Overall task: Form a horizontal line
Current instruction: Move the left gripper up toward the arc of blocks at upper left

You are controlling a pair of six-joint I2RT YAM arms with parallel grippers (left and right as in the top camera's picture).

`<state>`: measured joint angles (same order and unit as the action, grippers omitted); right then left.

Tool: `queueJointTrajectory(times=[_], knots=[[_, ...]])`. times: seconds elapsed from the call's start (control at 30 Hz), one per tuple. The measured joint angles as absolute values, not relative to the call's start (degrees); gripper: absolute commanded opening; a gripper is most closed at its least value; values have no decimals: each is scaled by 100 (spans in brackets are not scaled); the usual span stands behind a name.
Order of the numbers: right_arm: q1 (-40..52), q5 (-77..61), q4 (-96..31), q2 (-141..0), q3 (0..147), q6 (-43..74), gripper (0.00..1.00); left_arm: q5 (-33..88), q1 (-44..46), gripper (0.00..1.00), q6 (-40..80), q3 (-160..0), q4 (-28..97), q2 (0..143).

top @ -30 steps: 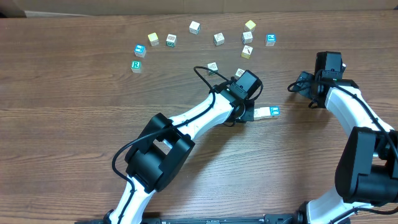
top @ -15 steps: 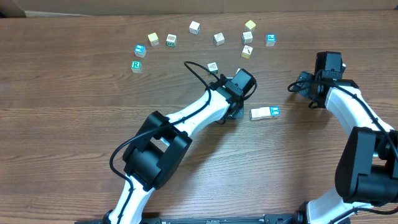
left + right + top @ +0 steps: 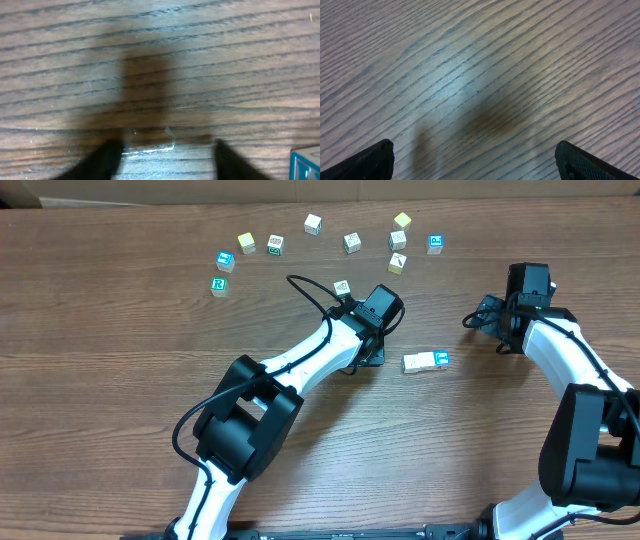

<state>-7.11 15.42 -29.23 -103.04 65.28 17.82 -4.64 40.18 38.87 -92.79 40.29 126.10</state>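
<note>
Nearest, at the bottom edge of the overhead view: the bases of both white-and-black arms, cut off by the frame.

Farther out, on the brown wood-grain worktop [image 3: 120, 380], right of centre — the short straight row of small wooden cubes [image 3: 426, 361]. Lying flat, left to right, cream along most of its length, a blue picture face at the right end. Seams and any marking on the left end too small to make out.

Near its left end but apart from it, the left tool [image 3: 167, 162]. Mostly hidden under its own wrist from above. In the wrist view, two dark, blurred fingertips [image 3: 107, 160] spread apart, only bare wood between them, gripping nothing. At that view's lower right corner, a blue-edged cube corner [image 3: 306, 164], cropped — impossible to say which cube.

Well to the right of the row, the right tool [image 3: 482, 162]: fingertips at the two bottom corners of its view, wide apart over bare wood, mostly cut off.

Farthest, a loose arc of small cubes [image 3: 313, 223], yellow, blue, green-lettered and grey-marked. One more [image 3: 342, 287] beside the black cable [image 3: 305, 288], close to the left wrist.
</note>
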Motion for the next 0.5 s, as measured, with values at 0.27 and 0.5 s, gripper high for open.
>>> queueJointTrajectory(times=[0.27,0.5], knots=[[-714,1544,-2921,-10304,6528,1780,100,-454,3983,100,3695,-9306,4115,12599],[-711,1546,-2923,-10304,6528,1782,100,-510,3520,100,3529,-9306,4292,12599]])
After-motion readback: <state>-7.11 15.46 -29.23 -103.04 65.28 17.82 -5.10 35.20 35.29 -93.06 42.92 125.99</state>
